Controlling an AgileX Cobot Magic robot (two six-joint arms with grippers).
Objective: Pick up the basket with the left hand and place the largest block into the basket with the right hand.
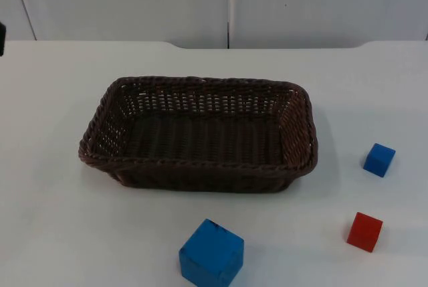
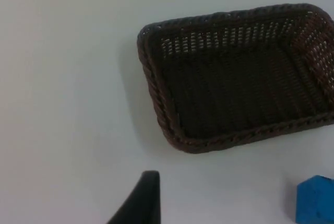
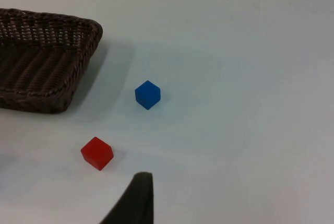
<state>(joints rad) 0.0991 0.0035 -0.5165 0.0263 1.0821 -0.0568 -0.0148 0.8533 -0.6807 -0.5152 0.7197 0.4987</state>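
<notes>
Top view: basket (image 1: 200,136) mid-table — large blue block (image 1: 211,253) at near edge; gripper states unclear.

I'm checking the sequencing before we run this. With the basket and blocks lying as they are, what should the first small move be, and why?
Probably bring the left gripper down toward the near rim of the basket to grasp it. The basket sits flat on the table, unheld and with nothing inside, and lifting it comes first. The large blue block lies in front of it, apart from the small blue block and red block; the right gripper waits.
</notes>
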